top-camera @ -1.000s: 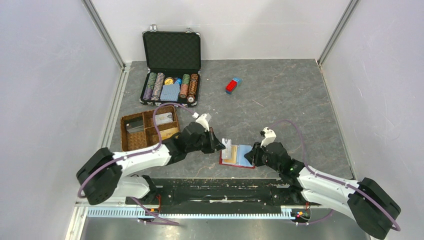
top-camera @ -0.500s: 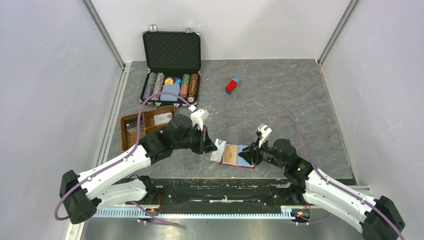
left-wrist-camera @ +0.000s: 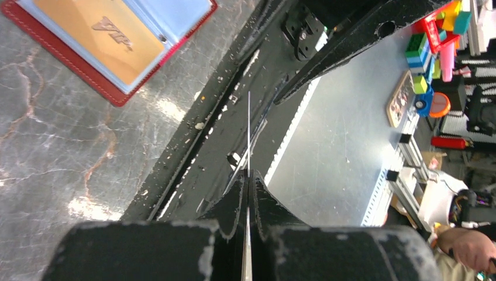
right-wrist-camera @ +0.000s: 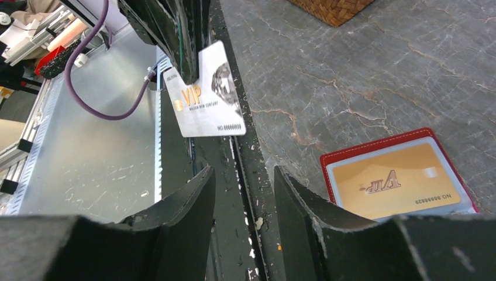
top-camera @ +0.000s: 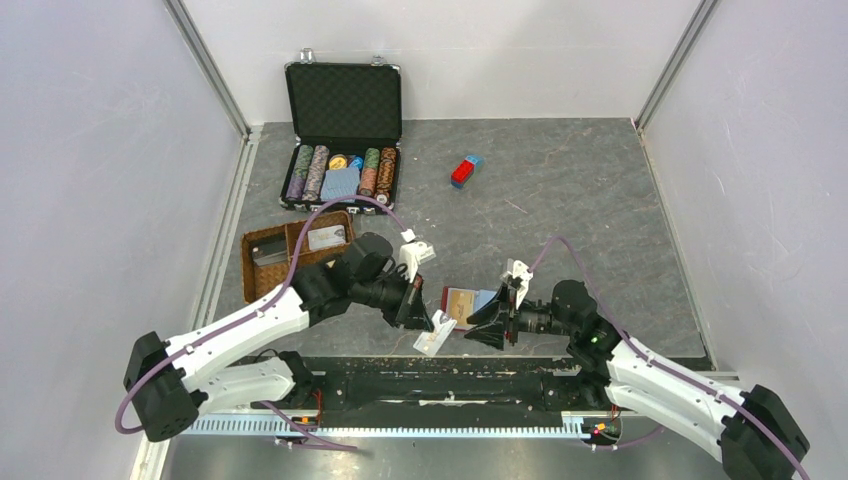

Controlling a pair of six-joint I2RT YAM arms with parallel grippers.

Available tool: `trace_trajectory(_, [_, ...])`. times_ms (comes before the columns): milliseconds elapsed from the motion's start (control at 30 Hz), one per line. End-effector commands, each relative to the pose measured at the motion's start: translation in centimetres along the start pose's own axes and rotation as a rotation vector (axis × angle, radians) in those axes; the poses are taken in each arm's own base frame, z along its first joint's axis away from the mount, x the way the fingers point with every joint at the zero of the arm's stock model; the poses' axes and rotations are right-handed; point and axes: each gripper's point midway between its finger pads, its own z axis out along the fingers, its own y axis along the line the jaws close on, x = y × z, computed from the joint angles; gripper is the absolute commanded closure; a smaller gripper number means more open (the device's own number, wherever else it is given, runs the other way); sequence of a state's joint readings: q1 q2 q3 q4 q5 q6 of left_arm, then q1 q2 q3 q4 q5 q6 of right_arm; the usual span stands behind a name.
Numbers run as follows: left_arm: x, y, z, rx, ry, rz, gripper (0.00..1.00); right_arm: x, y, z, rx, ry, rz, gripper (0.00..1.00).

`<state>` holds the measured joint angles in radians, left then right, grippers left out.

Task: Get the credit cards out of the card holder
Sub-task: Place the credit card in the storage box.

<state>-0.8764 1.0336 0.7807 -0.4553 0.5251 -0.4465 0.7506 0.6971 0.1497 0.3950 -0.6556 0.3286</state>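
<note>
**Desk:** Progress so far?

**Field:** We have one silver card (right-wrist-camera: 205, 102) out, pinched tight in our left gripper (top-camera: 422, 322) at the near edge. Gold card (right-wrist-camera: 389, 178) sits in the open wallet (left-wrist-camera: 181, 20); right gripper (right-wrist-camera: 243, 175) hovers spread, empty.

Top camera looks steeply down from the near side over the whole tabletop (top-camera: 560, 200). Wrist cameras sit close, sighting past their fingers (right-wrist-camera: 175, 234); all three catch the card holder (top-camera: 470, 303).
</note>
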Motion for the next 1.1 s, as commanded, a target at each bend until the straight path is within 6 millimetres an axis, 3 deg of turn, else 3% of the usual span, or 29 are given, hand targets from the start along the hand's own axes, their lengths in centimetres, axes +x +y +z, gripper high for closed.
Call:
trace_trajectory(0, [-0.4,-2.2,-0.2,0.126,0.025,0.091,0.98,-2.9,1.2,0.6,-0.059,-0.031,-0.062,0.54])
trace_trajectory(167, [-0.2,-2.3,0.0,0.155,0.033,0.125,0.98,-3.3,3.2,0.9,-0.196,-0.008,-0.07,0.48])
trace_trajectory(300, [0.0,-2.5,0.4,0.185,0.06,0.121,0.98,-3.1,4.1,0.9,-0.256,-0.016,-0.051,0.49])
trace_trajectory(467, [-0.1,-2.7,0.8,0.208,0.076,0.128,0.98,-2.6,4.1,1.1,-0.273,-0.006,-0.006,0.6])
trace_trajectory(633, [0.0,-2.5,1.3,0.218,0.085,0.12,0.98,-2.8,4.2,1.3,-0.282,-0.022,0.033,0.85])
trace_trajectory(933, [-0.3,-2.6,1.8,0.229,0.122,0.138,0.98,-2.1,5.5,0.9,-0.368,-0.002,0.087,0.88])
trace_trajectory(1000, [-0.5,-2.6,1.9,0.228,0.127,0.142,0.98,-2.1,5.7,0.8,-0.378,-0.006,0.097,0.99])
trace_trajectory(1067, [-0.8,-2.3,1.9,0.21,0.121,0.146,0.98,-2.4,5.7,0.9,-0.374,-0.014,0.1,1.0])
